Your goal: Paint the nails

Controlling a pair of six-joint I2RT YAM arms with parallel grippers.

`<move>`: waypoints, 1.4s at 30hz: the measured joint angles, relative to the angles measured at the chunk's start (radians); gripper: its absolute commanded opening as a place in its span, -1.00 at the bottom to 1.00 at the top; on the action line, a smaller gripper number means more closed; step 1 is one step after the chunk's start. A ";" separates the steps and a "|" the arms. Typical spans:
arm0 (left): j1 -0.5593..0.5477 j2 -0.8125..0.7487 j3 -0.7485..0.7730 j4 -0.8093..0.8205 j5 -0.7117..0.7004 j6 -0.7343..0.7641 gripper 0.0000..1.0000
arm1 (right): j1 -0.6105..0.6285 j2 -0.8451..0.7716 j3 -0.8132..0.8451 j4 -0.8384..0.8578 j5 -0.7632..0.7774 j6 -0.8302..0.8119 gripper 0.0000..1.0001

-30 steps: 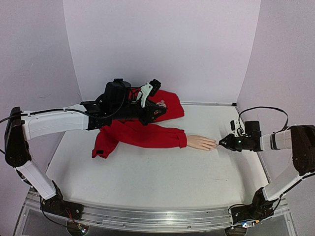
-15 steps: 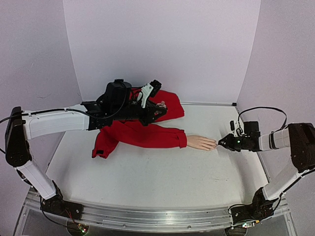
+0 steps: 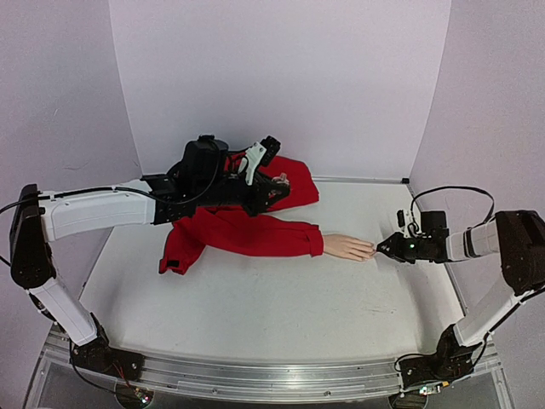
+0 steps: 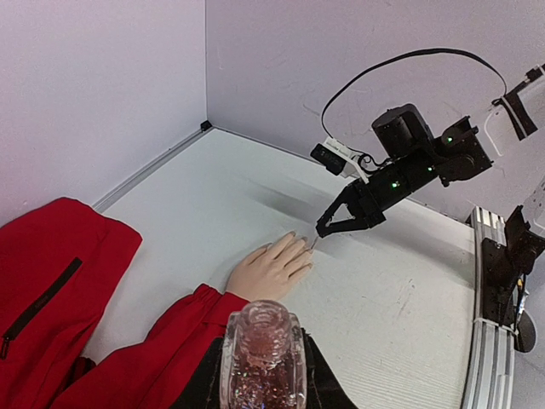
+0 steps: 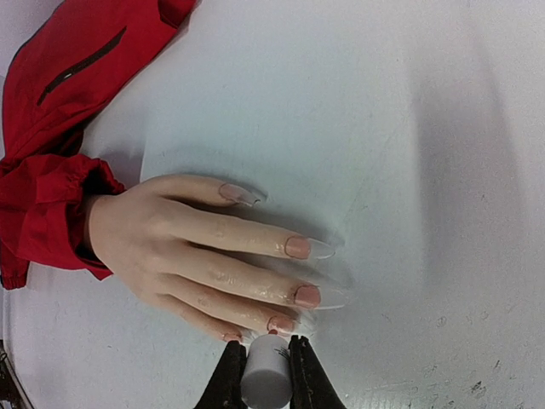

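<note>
The left tool (image 3: 269, 188) stays clamped on a clear glass bottle (image 4: 262, 341) of pink glitter polish, its neck open, held above the soft, crumpled red sleeve (image 3: 247, 232). Right of that, the smooth, pale mannequin hand (image 5: 179, 247) lies flat on the matte white bench (image 3: 255, 315), fingers pointing right. The nails (image 5: 306, 296) are long and glossy, pink at the base and clear at the tips. The right tool (image 3: 393, 248) is closed on a small cylindrical white cap (image 5: 264, 373). It has barely shifted over the last second and sits at a finger's end. I judge this to be a slow brush stroke in progress, not a repositioning.
</note>
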 measured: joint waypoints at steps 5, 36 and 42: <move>0.000 0.004 0.003 0.004 0.000 0.000 -1.00 | 0.000 0.011 0.000 0.013 -0.002 0.000 -1.00; 0.000 0.005 0.003 0.006 0.001 0.000 -1.00 | 0.014 0.042 0.001 0.031 0.009 0.000 -1.00; 0.000 0.005 0.003 0.006 0.001 0.000 -1.00 | 0.014 0.038 0.000 0.016 0.029 0.000 -1.00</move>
